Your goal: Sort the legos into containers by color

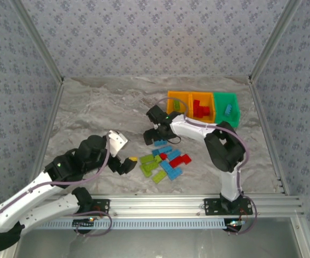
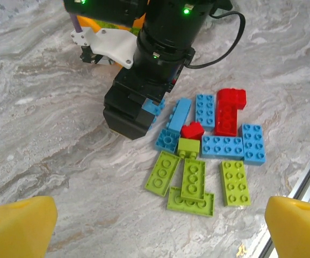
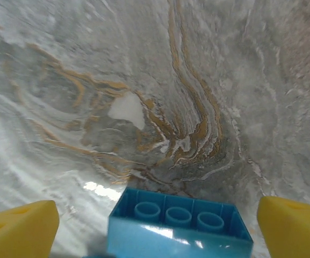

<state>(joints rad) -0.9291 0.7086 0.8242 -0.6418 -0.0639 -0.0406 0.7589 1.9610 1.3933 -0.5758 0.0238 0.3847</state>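
Probably light, stiff and slick, the blue brick (image 3: 179,231) suits a flat-side pinch from the wide-apart right tool (image 3: 156,217).

Red, blue and green legos (image 1: 171,169) lie clustered before three bins (image 1: 203,94).

Grey marbled tabletop (image 1: 101,107), 3 patterned blue-grey walls (image 1: 155,32), aluminium frame rail (image 1: 197,204) along near edge
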